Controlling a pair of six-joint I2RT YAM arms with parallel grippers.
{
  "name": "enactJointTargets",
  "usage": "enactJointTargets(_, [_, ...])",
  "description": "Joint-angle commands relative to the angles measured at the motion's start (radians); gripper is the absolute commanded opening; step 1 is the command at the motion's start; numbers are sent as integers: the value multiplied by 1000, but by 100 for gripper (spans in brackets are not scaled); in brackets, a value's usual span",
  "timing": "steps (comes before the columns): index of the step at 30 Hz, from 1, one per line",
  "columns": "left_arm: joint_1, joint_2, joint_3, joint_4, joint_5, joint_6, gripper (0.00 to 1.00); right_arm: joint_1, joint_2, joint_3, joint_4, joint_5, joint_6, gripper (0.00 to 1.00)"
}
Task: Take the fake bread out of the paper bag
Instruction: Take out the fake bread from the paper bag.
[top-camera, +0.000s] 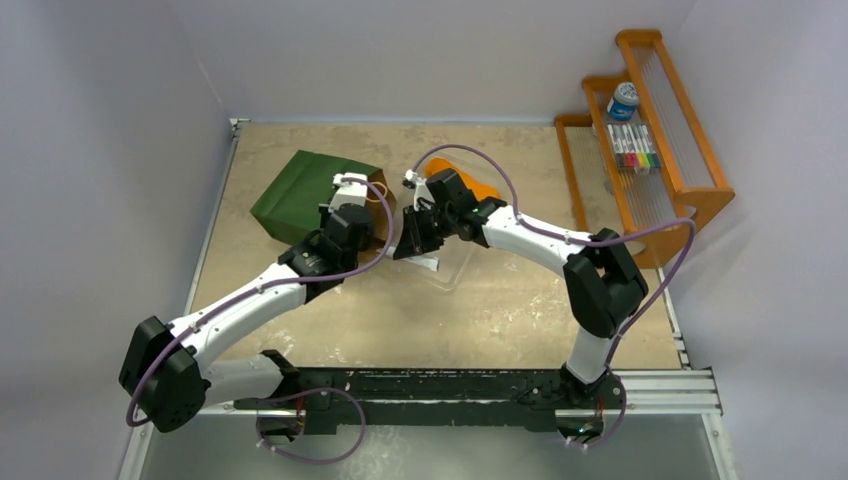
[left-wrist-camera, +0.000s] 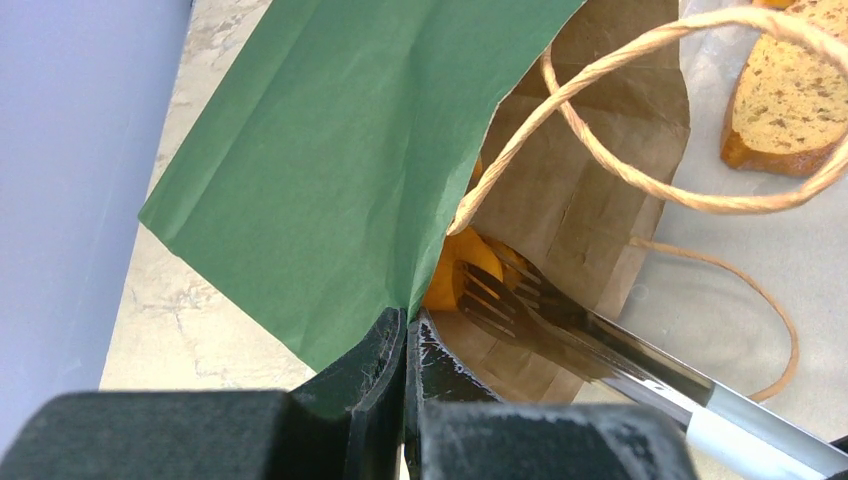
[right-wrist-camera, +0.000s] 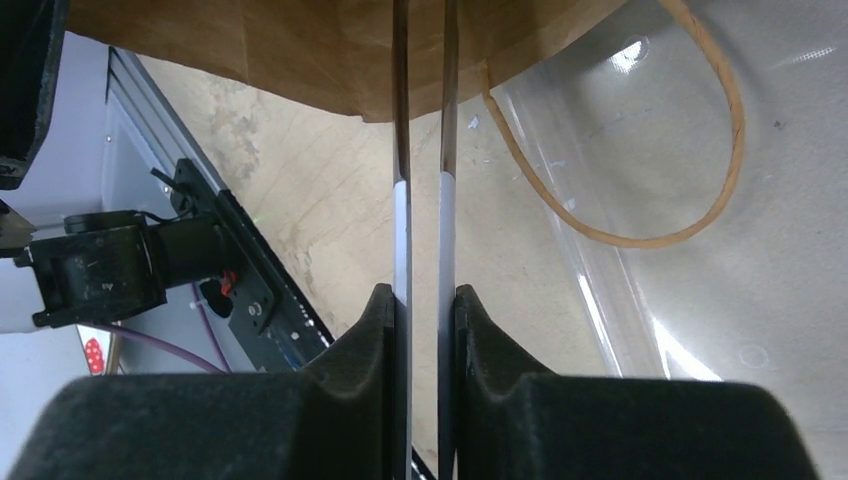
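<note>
Left end effector (left-wrist-camera: 405, 325): completely closed, with the green edge of the paper bag (left-wrist-camera: 330, 170) pinched between the two fingers, right at the mouth of the bag. Right end effector (right-wrist-camera: 422, 300): closed almost fully on the metal tongs (right-wrist-camera: 401, 235), pressing the two arms of the tongs near to each other, with only a thin gap between them.

From the left wrist view: tongs reaching into the open mouth of the bag, forked tips against an orange piece of the fake bread (left-wrist-camera: 455, 265) lying on the brown inside. Not possible to tell: tips clamped around this piece, or only touching it. A little more orange behind it, deeper in the bag, mostly hidden by the green edge.

Outside the bag: one tan slice (left-wrist-camera: 790, 110) with brown crust, lying on the clear plastic tray (left-wrist-camera: 720, 280) near the bag mouth. One string handle (left-wrist-camera: 640, 180) looping in the air over the mouth, the other lying flat on the tray.

From above: bag on its side on the table (top-camera: 520, 300), at the far left, mouth turned to the right. Another orange piece (top-camera: 478, 184) on the far side of the right arm. Wooden rack (top-camera: 660, 130) with markers (top-camera: 633, 148) at the far right.
</note>
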Motion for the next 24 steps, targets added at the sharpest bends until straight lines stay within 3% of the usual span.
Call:
enactJointTargets(1, [-2, 7, 29, 64, -59, -18, 0, 7, -65, 56, 7, 22, -24, 0])
enactJointTargets(7, [4, 42, 34, 51, -138, -40, 0, 7, -135, 54, -70, 66, -45, 0])
enactJointTargets(24, [70, 84, 55, 57, -141, -82, 0, 5, -375, -16, -218, 179, -7, 0])
